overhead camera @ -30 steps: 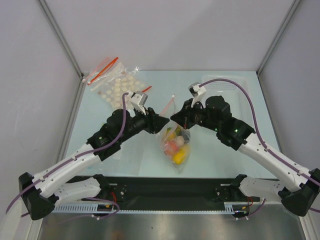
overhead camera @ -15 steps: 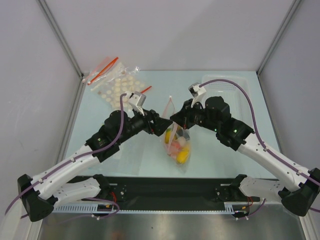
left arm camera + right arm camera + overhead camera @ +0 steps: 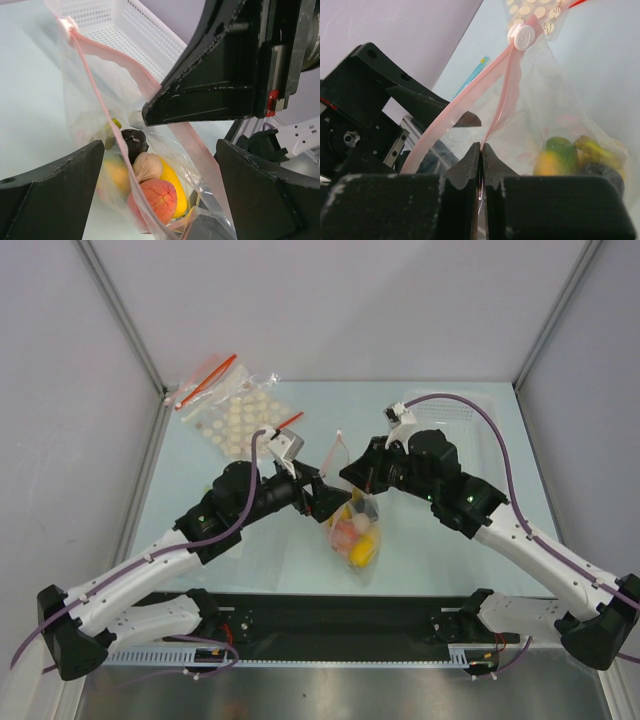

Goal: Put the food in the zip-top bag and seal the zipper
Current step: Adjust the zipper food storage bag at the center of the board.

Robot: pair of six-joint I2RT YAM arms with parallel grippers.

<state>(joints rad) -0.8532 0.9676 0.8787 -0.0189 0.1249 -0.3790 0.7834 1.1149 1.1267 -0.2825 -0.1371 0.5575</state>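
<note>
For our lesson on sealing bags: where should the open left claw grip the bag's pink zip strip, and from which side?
Best pinch the zip strip across its flat faces, on the free stretch between the right claw and the white end tab. Come from the left with the left claw astride it: the strip stands on edge, thin, its two lips parted there.

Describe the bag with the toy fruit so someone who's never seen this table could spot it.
Find the middle of the pale table. There a small clear zip-top bag is pinched at its pink zipper by the fingers of the right gripper. Unlike the flat bag of cream discs at the far left, it bulges with colourful toy fruit.
</note>
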